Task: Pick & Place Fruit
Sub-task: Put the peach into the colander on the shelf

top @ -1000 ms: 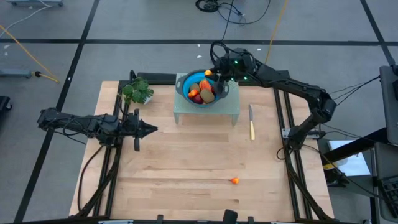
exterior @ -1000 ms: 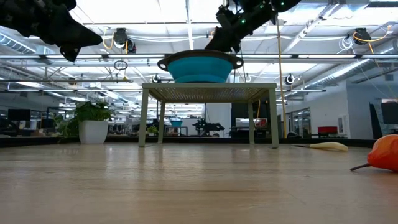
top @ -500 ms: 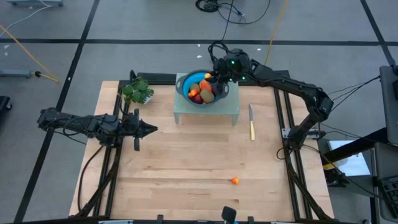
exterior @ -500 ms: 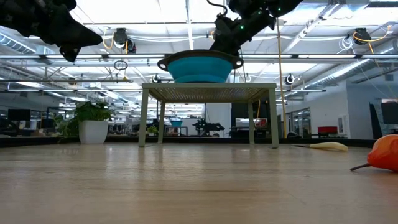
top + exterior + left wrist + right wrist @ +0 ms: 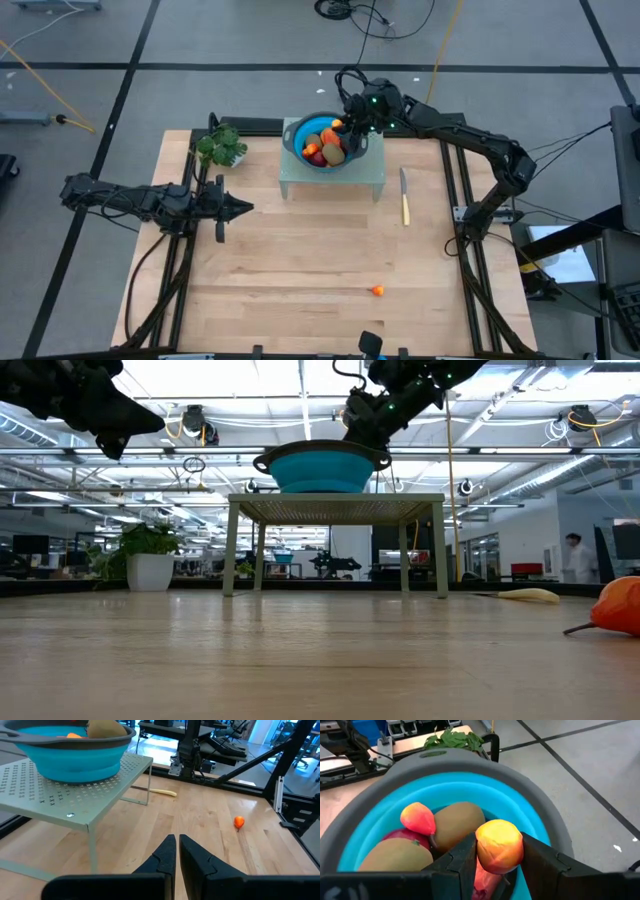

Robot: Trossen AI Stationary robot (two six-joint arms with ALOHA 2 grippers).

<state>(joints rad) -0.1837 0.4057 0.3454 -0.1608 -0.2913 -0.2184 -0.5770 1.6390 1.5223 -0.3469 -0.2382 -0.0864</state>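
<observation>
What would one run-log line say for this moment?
right tool: over blue bowl, part open around orange-yellow fruit | left tool: shut, waiting over table | small orange fruit: loose on table

The pale wooden table (image 5: 300,250) looks smooth and matt. The blue plastic bowl with a grey rim (image 5: 540,815) is satiny, on a perforated matt-green metal stand (image 5: 75,800). The orange-yellow fruit (image 5: 499,845) looks smooth.

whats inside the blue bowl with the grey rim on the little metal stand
Inside the blue grey-rimmed bowl: two brown kiwi-like ovals, a small orange-red pointed fruit and a dark red piece. The right gripper holds a yellow-orange round fruit, hiding what lies beneath.
</observation>
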